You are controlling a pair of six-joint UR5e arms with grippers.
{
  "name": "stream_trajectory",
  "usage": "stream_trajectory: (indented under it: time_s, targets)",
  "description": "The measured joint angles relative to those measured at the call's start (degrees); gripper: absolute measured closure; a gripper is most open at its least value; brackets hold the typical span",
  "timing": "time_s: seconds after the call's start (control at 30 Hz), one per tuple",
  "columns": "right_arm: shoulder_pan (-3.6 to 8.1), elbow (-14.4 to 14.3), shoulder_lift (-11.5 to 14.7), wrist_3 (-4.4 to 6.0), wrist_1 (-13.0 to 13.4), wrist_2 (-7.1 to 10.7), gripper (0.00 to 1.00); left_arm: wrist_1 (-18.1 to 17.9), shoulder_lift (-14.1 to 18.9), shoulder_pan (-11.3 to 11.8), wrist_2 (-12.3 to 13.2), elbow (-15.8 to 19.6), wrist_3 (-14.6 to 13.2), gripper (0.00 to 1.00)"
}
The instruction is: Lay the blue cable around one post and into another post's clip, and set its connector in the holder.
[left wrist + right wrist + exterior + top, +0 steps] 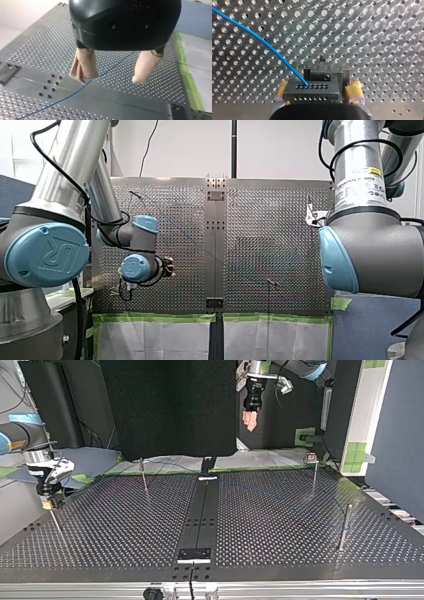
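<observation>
**Right gripper (318, 86) pinches the connector (310, 91), left gripper (110, 80) spread**

Perforated table (280, 525) fills the top view. My right gripper sits at its nine o'clock edge, yellow pads (355, 91) clamped on the ends of the black connector, a grey bracket (324, 73) just ahead. My left gripper hangs high at twelve o'clock, beige pads (84, 65) apart, holding nothing. Thin posts (344, 527) stand upright, one at three o'clock. Blue cable (75, 92) lies on the table under the left gripper and ends in the connector.
</observation>
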State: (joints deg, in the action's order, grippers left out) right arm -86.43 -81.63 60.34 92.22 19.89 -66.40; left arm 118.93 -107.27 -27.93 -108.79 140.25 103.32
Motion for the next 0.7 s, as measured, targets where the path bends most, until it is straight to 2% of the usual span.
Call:
stream_trajectory:
  time_s: [0.33,0.7]
  targets:
    - [0.0,0.0,0.0,0.0,0.0,0.0,0.0,-4.6,0.0,-0.1,-0.1,0.0,-0.1,0.0]
    - [0.0,0.0,0.0,0.0,0.0,0.0,0.0,-5.2,0.0,-0.1,-0.1,0.0,-0.1,0.0]
